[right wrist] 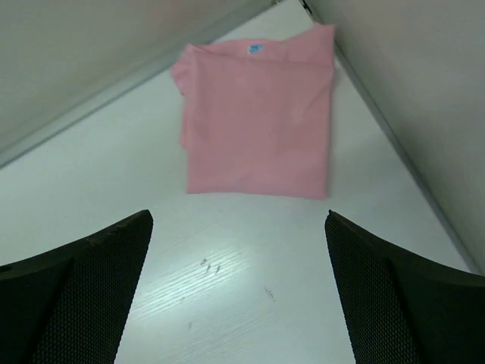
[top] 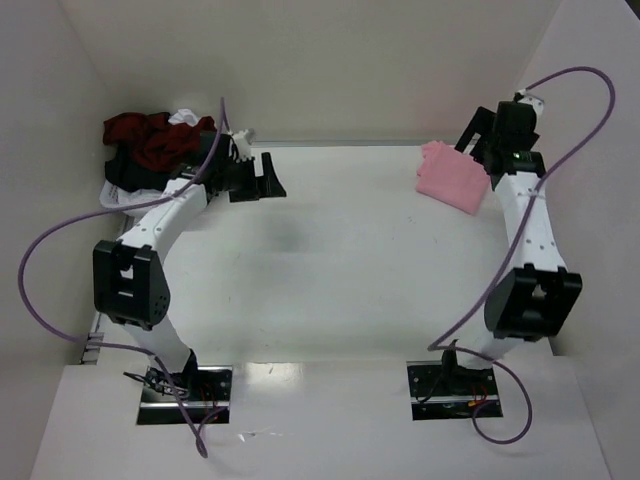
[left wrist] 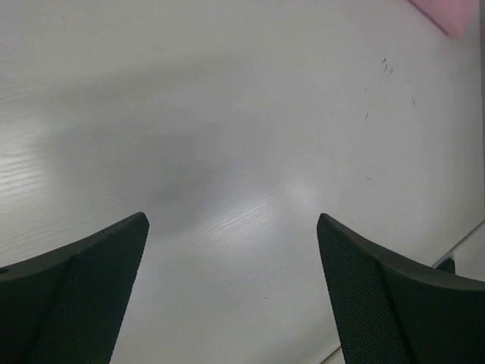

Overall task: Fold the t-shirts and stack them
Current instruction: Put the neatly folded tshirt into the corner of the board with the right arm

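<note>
My black right fingers [right wrist: 76, 303] are hanging spread and empty before the folded light pink cloth t-shirt [right wrist: 258, 121] in the far right corner of the white bench [top: 340, 270], my left fingers [left wrist: 68, 303] likewise released, so I am reckoning on fetching another from the crumpled dark red, black and white heap [top: 150, 140] far-left.

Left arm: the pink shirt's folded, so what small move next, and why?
Probably swing the left gripper toward the heaped t-shirts and take one: the pink t-shirt lies folded, and both it and the right gripper stand open, empty.
</note>
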Controlling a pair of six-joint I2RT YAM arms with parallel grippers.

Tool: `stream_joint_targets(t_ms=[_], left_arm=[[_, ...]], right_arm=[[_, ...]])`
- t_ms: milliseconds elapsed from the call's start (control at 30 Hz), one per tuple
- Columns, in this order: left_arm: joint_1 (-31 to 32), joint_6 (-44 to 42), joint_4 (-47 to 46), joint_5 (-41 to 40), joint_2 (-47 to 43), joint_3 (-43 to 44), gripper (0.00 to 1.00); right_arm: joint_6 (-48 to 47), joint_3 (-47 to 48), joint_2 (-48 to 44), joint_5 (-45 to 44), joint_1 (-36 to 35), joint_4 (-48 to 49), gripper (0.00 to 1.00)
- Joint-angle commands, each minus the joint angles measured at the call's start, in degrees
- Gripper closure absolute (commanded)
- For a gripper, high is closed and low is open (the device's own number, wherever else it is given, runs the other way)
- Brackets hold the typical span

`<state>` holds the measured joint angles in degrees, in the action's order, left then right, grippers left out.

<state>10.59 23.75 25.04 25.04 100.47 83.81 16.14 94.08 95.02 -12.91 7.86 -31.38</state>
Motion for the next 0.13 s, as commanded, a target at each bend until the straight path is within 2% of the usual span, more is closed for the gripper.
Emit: stream_joint_targets(t_ms=[0,100], left_arm=[[-0.22,-4.31,0.89,-5.96,-6.50,1.71,0.00],[-0.22,-5.37,0.36,-9.03,-10.46,1.09,0.00]], right_arm=[[2.75,-6.79,-7.38,5.69,0.32,5.53,0.00],[4.67,-12.77,-13.10,8.59,0.32,7.99,0.00]])
